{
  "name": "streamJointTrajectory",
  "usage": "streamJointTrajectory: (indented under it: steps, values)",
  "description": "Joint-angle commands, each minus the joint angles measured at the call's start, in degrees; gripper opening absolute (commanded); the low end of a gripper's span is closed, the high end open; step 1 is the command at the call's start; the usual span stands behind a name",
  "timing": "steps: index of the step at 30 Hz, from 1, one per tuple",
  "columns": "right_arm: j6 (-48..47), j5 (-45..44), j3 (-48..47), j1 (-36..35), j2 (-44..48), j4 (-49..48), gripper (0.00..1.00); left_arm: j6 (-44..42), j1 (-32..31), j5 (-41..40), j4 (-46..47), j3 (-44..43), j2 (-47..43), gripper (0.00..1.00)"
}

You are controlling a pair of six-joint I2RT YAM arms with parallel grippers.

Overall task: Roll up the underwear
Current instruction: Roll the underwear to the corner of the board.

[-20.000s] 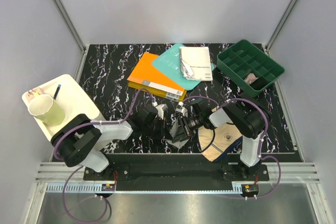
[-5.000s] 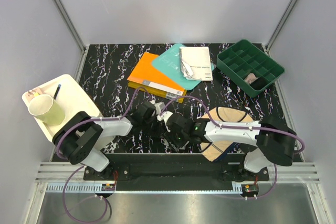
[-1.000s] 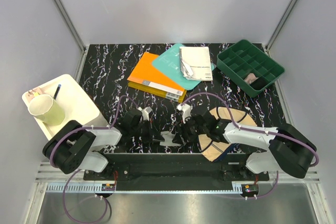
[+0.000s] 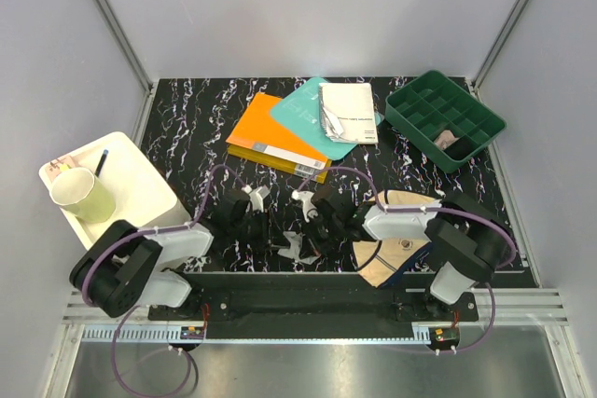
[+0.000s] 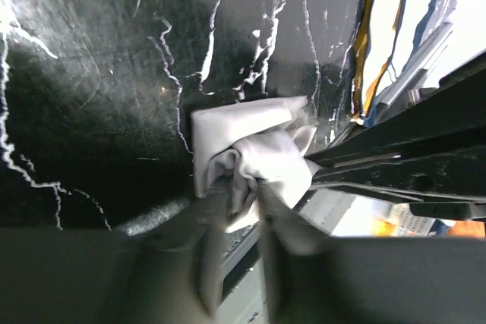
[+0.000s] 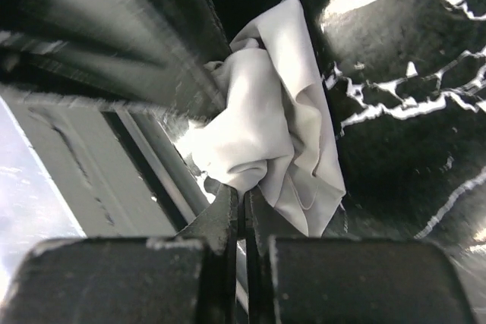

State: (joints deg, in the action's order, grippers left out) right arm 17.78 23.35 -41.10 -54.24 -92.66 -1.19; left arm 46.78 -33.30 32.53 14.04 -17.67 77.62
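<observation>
1. Grey cloth first: the grey underwear (image 4: 296,247) lay bunched at the near edge of the table (image 4: 196,118), between the two arms.
2. The left gripper (image 5: 243,186) faced it from the left. Its jaws stood narrowly apart with a fold of the cloth at their tips. We could not tell whether they gripped it.
3. The right gripper (image 6: 237,191) faced it from the right, jaws pressed together at the bundle's edge. We could not see any cloth caught between them.
4. Both grippers touched the bundle, neither clearly nearer. From above it showed no clear long axis. In both wrist views a flatter flap ran away from the fingers. We judged it crumpled rather than rolled.
5. The beige underwear (image 4: 401,249) lay further right, spread partly under the right arm and apart from both grippers.
6. The orange book (image 4: 270,142) lay well beyond, clear of the work.
</observation>
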Motion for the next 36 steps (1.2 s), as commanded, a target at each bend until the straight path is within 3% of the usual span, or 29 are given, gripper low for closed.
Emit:
streamJointTrajectory:
  steps: [1,4,12,17,22,28,35,36]
  values:
    - [4.71,2.65,-3.63,1.67,-4.28,4.09,0.0,-5.47,-0.01,-4.75,-8.23,-2.54,-5.11,0.37]
    - [6.56,4.67,-4.25,3.61,-5.68,4.88,0.0,-7.23,0.08,-7.3,-11.84,-3.07,-8.18,0.47]
    - [9.11,9.34,-5.92,6.86,-8.58,6.2,0.0,-10.48,-0.01,-11.53,-13.95,-2.9,-13.11,0.5]
    - [9.46,11.36,-6.53,7.66,-10.34,6.64,0.0,-11.19,0.08,-12.76,-13.95,-2.11,-14.78,0.64]
    - [9.47,12.77,-6.62,8.01,-11.13,6.64,0.0,-11.28,-0.01,-12.75,-11.06,-1.58,-12.94,0.7]
    - [9.82,13.82,-6.8,8.1,-11.93,6.73,0.0,-12.16,-0.1,-11.8,-6.58,-1.67,-10.04,0.7]
    - [10.26,14.35,-6.8,8.71,-12.45,6.73,0.0,-11.98,-0.1,-5.47,2.55,-0.26,-6.26,0.6]
    - [10.43,14.35,-6.8,8.88,-12.45,6.64,0.0,-11.89,-0.19,-4.33,3.09,0.18,-5.74,0.55]
